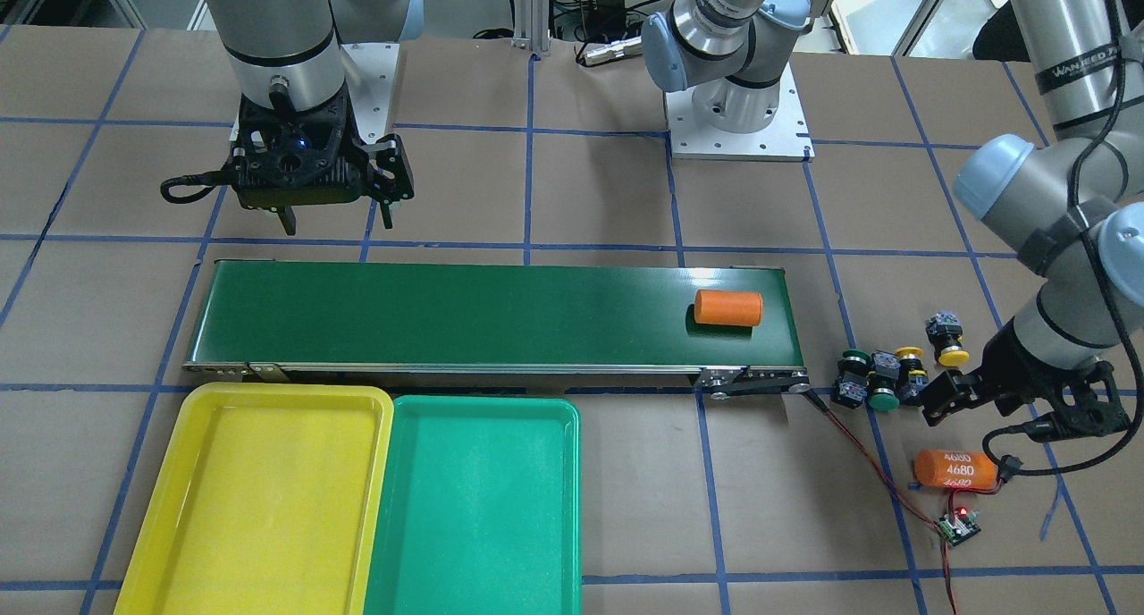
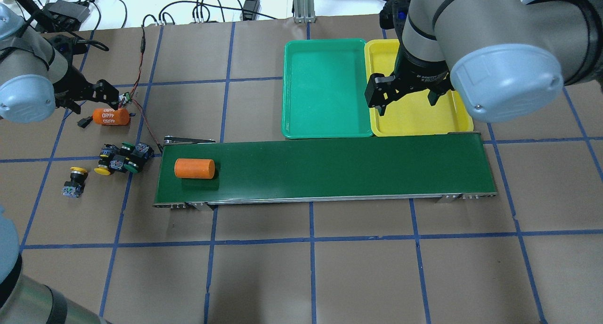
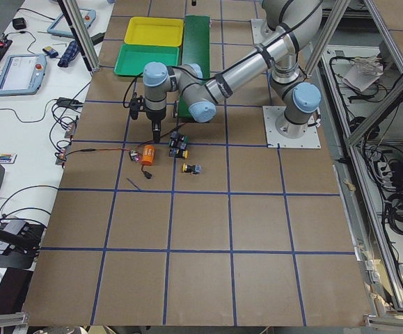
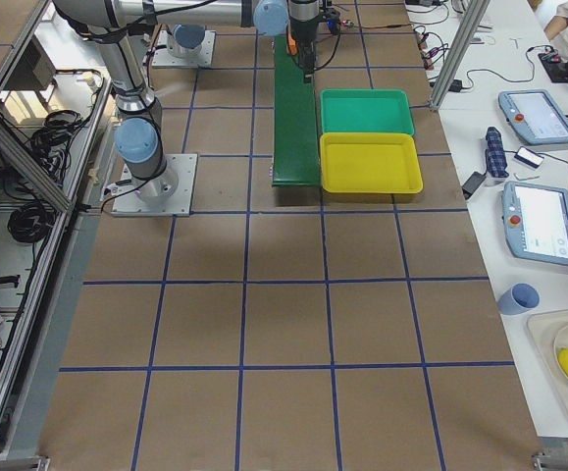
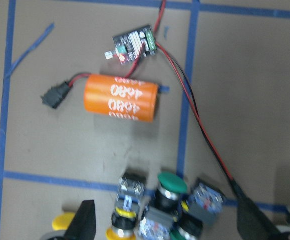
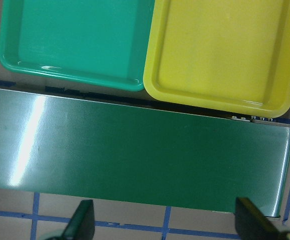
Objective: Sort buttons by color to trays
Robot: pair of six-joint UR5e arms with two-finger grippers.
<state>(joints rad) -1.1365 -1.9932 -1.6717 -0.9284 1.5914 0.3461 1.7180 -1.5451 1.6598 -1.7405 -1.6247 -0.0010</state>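
Bench (image 1: 626, 508) first, right under the front camera: brown paper gridded with blue tape. Across it runs the long dark-green conveyor belt (image 1: 492, 315). Against the belt's front edge at one end sit the yellow tray (image 1: 259, 499) and the green tray (image 1: 474, 508), side by side and touching, with nothing in either.

Now the arms. The right tool (image 1: 338, 222) hangs above the tray end of the belt, jaws spread wide and gripping nothing. The left tool (image 1: 937, 396) hovers off the belt's other end, close over the buttons, also spread wide and empty.

Down in size: a plain orange cylinder (image 1: 728, 308) lies on the belt near that end, and a second orange cylinder marked 4680 (image 1: 954, 469) lies on the bench beside a small circuit board (image 1: 956, 527).

Then the buttons, none sorted yet. Three of them, two green and one yellow, lie tipped over in a tight cluster (image 1: 876, 378), bodies touching. The lone yellow button (image 1: 949, 338) lies just beside them, clear of contact.

They look light, stiff and hard-shelled, so a firm pinch should be safe. I'd judge the rounded caps slippery and the blocky black-and-grey bodies the better hold, across flat sides. The lone yellow one looks easiest, since the cluster leaves little room for the tool.
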